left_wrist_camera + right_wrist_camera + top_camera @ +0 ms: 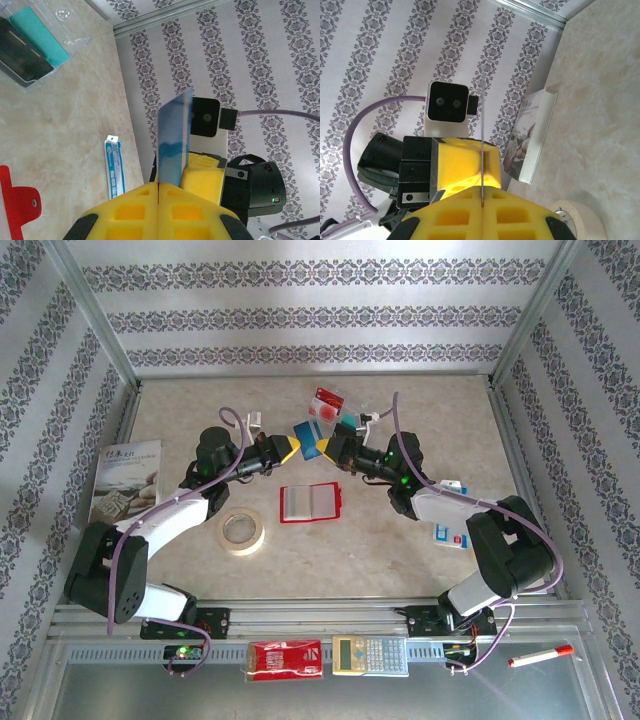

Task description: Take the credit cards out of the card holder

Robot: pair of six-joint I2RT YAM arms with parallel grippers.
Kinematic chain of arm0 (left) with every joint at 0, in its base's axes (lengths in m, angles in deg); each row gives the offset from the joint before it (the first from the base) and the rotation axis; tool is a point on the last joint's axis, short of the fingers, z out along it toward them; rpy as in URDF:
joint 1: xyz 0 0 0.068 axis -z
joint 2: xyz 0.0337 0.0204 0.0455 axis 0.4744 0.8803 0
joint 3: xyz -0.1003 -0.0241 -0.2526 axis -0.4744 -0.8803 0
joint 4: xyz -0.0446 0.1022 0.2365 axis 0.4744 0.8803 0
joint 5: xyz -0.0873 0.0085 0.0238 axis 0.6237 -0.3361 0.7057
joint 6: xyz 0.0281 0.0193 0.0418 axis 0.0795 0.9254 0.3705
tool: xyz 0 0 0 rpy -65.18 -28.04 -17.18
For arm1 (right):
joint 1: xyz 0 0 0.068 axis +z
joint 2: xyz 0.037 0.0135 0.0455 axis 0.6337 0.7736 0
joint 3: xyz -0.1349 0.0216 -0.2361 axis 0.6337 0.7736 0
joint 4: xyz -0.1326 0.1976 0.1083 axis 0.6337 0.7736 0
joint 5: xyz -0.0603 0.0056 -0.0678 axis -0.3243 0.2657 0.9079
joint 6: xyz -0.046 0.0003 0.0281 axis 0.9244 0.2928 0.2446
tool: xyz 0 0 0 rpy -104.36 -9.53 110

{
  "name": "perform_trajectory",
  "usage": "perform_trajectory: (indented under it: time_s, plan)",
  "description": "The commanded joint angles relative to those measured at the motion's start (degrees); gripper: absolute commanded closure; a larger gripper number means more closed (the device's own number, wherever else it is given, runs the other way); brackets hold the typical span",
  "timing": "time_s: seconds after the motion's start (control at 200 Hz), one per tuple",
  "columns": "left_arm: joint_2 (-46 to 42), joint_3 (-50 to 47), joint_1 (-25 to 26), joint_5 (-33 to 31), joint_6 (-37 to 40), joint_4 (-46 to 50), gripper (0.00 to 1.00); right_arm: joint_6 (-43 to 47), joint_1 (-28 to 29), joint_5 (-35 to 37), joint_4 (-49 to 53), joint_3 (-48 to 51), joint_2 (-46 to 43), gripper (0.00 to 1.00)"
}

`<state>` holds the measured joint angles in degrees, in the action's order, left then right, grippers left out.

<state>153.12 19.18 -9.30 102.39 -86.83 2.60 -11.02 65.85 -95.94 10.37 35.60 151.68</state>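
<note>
The desk (380,570) carries the work at the centre of the overhead view. Just above centre, the left gripper (296,449) and right gripper (320,448) meet tip to tip, each with its jaws clenched on the same blue card (308,449). The left wrist view shows the card standing up out of the seam between the left jaws. The right wrist view shows it edge-on in the seam of the right jaws. This is judged to be a hand-over, with neither side released. Below centre, the card holder (311,502) lies open and flat on the desk, apart from both grippers. Whether any card sits in its pockets cannot be told at this size. Towards the upper centre a clear tray (70,20) holds the teal-and-black card (30,42). The red-and-white card (326,400) lies at the tray's far end, in it or beside it; which cannot be told. Judgement: three cards are out of the holder, two set down and one in the air. Outstanding items are setting down the blue card and checking the holder for any remainder.
</note>
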Motion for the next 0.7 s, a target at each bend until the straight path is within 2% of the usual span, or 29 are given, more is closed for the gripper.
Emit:
perform_trajectory:
  time_s: [0.0,0.11,0.21,0.34,0.425,0.5,0.61,0.694]
  plan:
    - [-0.6,-1.3,-0.7,0.6,-0.7,-3.2,0.97,1.6,0.4,-0.3,-2.7,-1.6,0.3,1.0]
    - [-2.3,-3.0,-2.1,-0.9,-0.1,-0.4,0.73,5.5,0.0,0.6,2.1,-1.2,-0.8,1.0]
    - [-5.0,-3.8,-4.2,-3.2,3.5,8.4,0.54,13.0,-1.2,2.2,11.9,-1.3,-2.7,1.0]
    - [-9.2,-2.9,-6.4,-9.8,14.1,26.6,0.44,26.9,-2.3,6.5,31.4,-5.8,-4.7,1.0]
    - [-11.7,0.1,-6.6,-18.5,23.6,42.3,0.36,37.7,-2.3,10.4,43.9,-11.5,-4.7,1.0]
    - [-12.4,2.5,-6.8,-24.6,29.2,51.6,0.27,45.4,-2.1,13.6,51.9,-16.9,-3.8,1.0]
    - [-13.1,4.1,-7.2,-27.1,32.7,56.7,0.2,53.8,-2.2,17.8,59.3,-24.9,-0.8,1.0]
    - [-14.0,4.3,-7.3,-27.2,33.5,57.1,0.14,56.6,-2.2,19.6,60.6,-29.9,1.8,1.0]
